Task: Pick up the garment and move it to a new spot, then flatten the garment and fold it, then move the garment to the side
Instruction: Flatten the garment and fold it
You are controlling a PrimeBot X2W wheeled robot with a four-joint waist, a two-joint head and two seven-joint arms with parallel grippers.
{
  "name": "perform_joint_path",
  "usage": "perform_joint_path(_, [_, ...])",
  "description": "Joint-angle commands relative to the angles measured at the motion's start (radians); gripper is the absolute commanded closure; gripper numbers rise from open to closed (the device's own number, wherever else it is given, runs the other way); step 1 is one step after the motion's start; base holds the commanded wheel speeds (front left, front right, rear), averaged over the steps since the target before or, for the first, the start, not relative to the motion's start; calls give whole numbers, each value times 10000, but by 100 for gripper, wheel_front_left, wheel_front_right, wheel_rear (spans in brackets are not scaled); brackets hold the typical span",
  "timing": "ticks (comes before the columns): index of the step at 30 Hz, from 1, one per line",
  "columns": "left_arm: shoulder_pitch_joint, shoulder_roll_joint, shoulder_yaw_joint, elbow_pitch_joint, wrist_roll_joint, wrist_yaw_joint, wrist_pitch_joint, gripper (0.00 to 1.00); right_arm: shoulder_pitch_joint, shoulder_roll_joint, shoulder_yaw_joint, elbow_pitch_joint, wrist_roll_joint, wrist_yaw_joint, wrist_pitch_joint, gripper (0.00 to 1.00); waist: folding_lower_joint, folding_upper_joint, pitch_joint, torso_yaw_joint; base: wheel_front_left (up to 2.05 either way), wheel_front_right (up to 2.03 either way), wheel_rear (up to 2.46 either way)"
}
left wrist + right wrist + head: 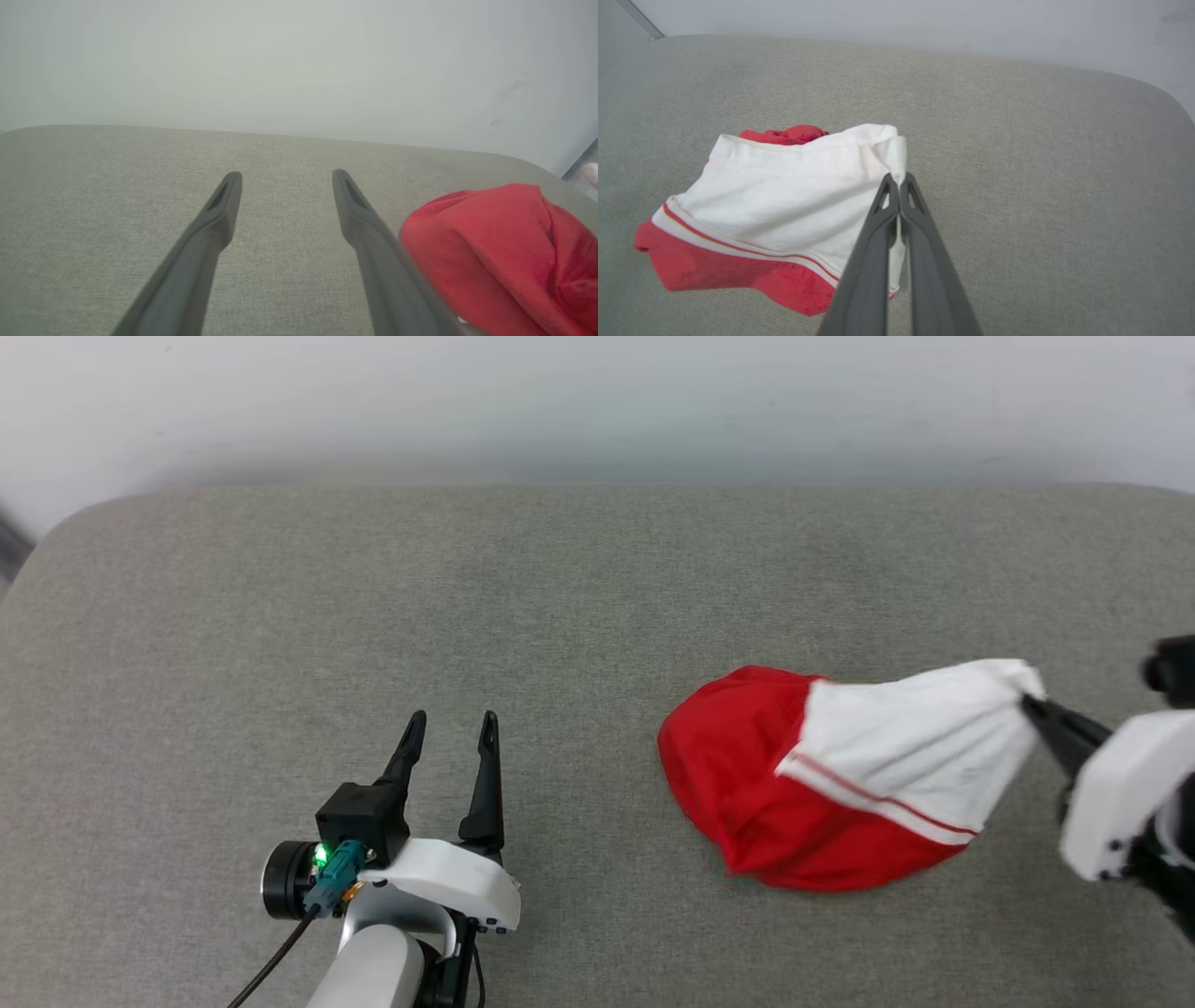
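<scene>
While right claw [896,179] pinches white corner, garment [784,200] lies leftward.

A grey fabric-covered surface [280,616] carries the bunched red-and-white garment [738,775] on its right side.

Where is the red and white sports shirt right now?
In the head view the bunched red and white jersey lies on the grey padded surface, right of centre, its white edge pinched by the right gripper.

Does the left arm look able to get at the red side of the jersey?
Probably yes. The left end effector stands open, and just cushion lies between it and the red edge of the jersey. The right end effector is shut on the white corner, on the far side.
</scene>
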Motion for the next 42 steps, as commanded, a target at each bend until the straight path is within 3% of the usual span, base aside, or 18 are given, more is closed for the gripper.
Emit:
perform_joint_path(1, [82,52,-7,-31,49,-2,-21,0,228,180,-709,332,-148,-5,-66,100,0,0,-9,-93,0,0,0])
perform_joint_path(2, [59,32,-34,-34,50,-31,-22,0,395,340,-1742,994,-172,-5,-129,100,0,0,12,-115,0,0,0])
perform_joint_path(5, [6,28,-70,-13,54,-59,-22,0,525,652,-3031,2090,-264,-3,-319,100,0,0,64,-98,0,0,0])
perform_joint_path(12, [-13,73,-78,16,42,-1,-23,0,835,1253,-4648,4710,-744,-3,-1343,100,0,0,216,-53,0,0,0])
perform_joint_path(13, [-31,78,-88,20,40,1,-23,0,776,1319,-4700,5056,-798,-3,-1535,90,0,0,232,-49,0,0,0])
perform_joint_path(14, [-43,88,-91,20,41,-2,-23,0,648,1414,-4733,5352,-780,-3,-1800,12,0,0,244,-50,0,0,0])
perform_joint_path(15, [-47,96,-84,24,37,9,-23,0,567,1416,-4693,5574,-842,-3,-2069,0,0,0,250,-50,0,0,0])
perform_joint_path(20, [140,170,-26,19,-34,101,-24,0,318,1412,-4402,5938,-892,-3,-3663,0,0,0,107,-120,0,0,0])
perform_joint_path(29, [586,311,4,63,-188,180,50,0,770,1243,-3169,4643,-1495,-3,-6627,0,0,0,-598,-157,0,0,0])
perform_joint_path(34, [895,444,19,4,-256,242,182,0,1257,1486,-2205,3467,-1652,-3,-7116,0,0,0,-947,-183,0,0,0])
perform_joint_path(42, [1343,678,48,-85,-329,356,395,0,2282,1939,-1029,1509,-1772,-3,-6937,0,0,0,-1354,-275,0,0,0])
